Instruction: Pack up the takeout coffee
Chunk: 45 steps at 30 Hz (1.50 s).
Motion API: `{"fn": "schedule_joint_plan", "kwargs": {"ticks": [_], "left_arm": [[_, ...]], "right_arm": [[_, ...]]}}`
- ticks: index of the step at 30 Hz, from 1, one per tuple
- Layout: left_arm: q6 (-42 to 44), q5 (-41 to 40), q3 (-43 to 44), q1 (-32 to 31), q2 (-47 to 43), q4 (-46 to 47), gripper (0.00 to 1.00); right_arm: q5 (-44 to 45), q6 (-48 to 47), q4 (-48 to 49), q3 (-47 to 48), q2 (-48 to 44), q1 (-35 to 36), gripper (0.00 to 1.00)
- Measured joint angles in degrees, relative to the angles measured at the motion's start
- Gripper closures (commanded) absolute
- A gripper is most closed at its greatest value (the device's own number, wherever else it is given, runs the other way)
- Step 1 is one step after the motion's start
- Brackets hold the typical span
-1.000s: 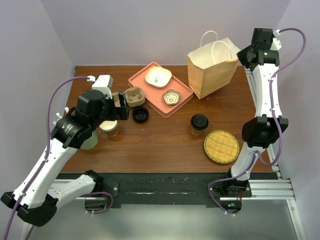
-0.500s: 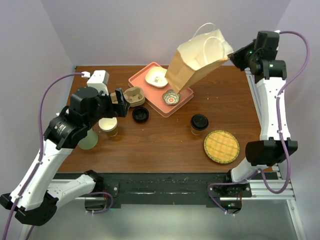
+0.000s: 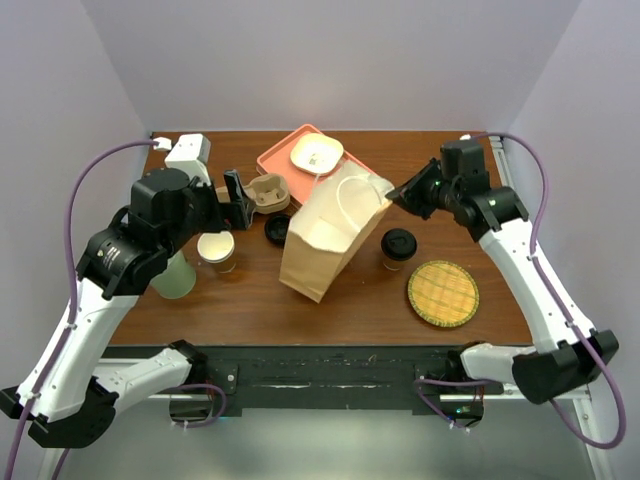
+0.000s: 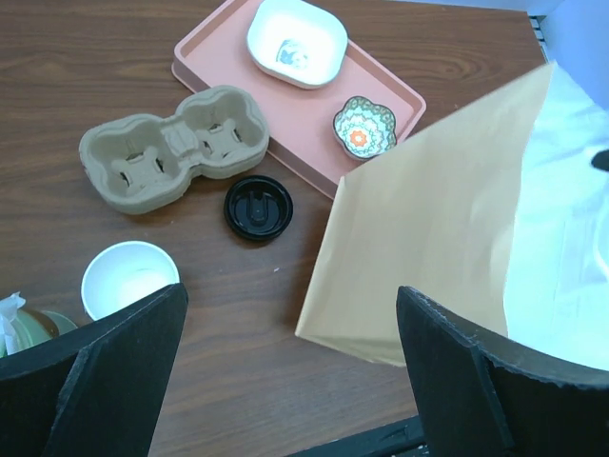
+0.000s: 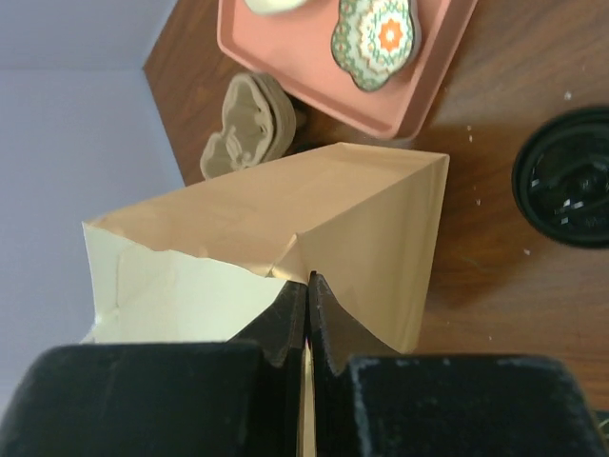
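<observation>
The takeout coffee (image 3: 398,247), a small brown cup with a black lid, stands on the table right of centre; its lid shows in the right wrist view (image 5: 563,190). The brown paper bag (image 3: 325,235) hangs tilted just left of it, mouth up and to the right, and is also in the left wrist view (image 4: 438,219). My right gripper (image 3: 393,192) is shut on the bag's upper rim (image 5: 306,281). My left gripper (image 3: 237,200) is open and empty, above the table left of the bag (image 4: 290,290).
A pink tray (image 3: 275,160) at the back holds a white dish (image 3: 316,153) and a patterned bowl (image 4: 364,127). A pulp cup carrier (image 3: 268,192), a loose black lid (image 3: 281,229), a lidless cup (image 3: 217,250) and a green cup (image 3: 175,277) sit left. A woven coaster (image 3: 443,293) lies front right.
My right gripper has carried the bag from the back right corner to the table's middle, tilting it and lowering it beside the coffee. My left gripper has risen slightly.
</observation>
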Motion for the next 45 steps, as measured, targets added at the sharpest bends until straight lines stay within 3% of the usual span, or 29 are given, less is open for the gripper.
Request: {"fn": "schedule_joint_plan", "kwargs": {"ticks": [2,8,9,12,18,22,32,38,45], "left_arm": [[-0.4,0.0,0.0,0.0,0.0,-0.7,0.04],[-1.2,0.7,0.0,0.0,0.1,-1.6,0.07],[-1.3,1.2,-0.2,0.0,0.1,-1.6,0.08],[-1.2,3.5,-1.0,0.0,0.1,-1.2,0.09],[-1.1,10.4,-6.2,0.0,0.1,0.5,0.10],[-1.1,15.5,-10.1,0.0,-0.5,3.7,0.11],[-1.4,23.0,-14.8,-0.5,-1.0,10.5,0.17],[-2.4,25.0,-15.9,-1.9,1.3,13.6,0.20],[-3.3,25.5,-16.3,-5.4,4.9,16.0,0.32]], "right_arm": [[0.2,1.1,0.3,-2.6,-2.1,1.5,0.94],[0.8,4.5,1.2,-7.0,-4.3,4.1,0.70],[1.1,4.8,1.5,-7.0,-4.3,4.1,0.61],[1.6,5.1,1.6,-6.4,-4.1,4.1,0.57],[1.7,2.7,1.2,-0.6,-0.9,4.1,0.52],[0.9,-4.6,1.0,4.8,1.9,4.1,0.48],[-11.3,-38.9,-6.8,32.2,23.2,4.0,0.49],[-14.7,-50.8,-12.2,34.2,26.3,3.6,0.48],[-17.0,-53.0,-11.4,30.8,23.5,3.5,0.47]]}}
